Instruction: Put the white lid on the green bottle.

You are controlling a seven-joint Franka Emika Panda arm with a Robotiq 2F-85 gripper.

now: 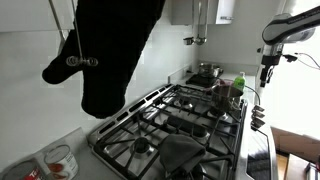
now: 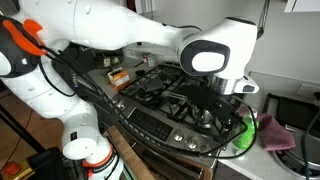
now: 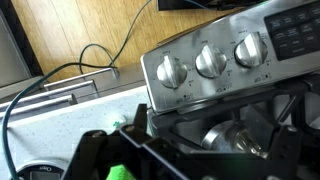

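fig.: single arm at a gas stove; task, white lid onto green bottle. the green bottle (image 1: 238, 84) stands upright at the far side edge of the stove surface (image 1: 165, 122), near a steel pot (image 1: 207, 71); in an exterior view it shows as a green patch (image 2: 245, 136) just beside a pink cloth (image 2: 276, 136); in the wrist view a sliver of green (image 3: 120, 172) sits low in frame among dark gripper parts. the gripper (image 1: 268, 74) hangs near the bottle, above and to one side, apart from it; its jaws are spread wide, and they carry nothing. the white lid cannot be made out in any view; it may be already on the neck.

risks, as judgement: the neck is narrow and the lid tiny, so a small offset on descent could leave the lid tilted or let it drop among the grates; a sideways brush from a finger could tip the light bottle off the stove edge; a black hanging shape (image 1: 110, 50) hides much of one exterior view.

counts: green bottle, one; white lid, none visible; steel pots, two; pink cloth, one; stove knobs (image 3: 210, 61) in the wrist view, three; gripper, one.
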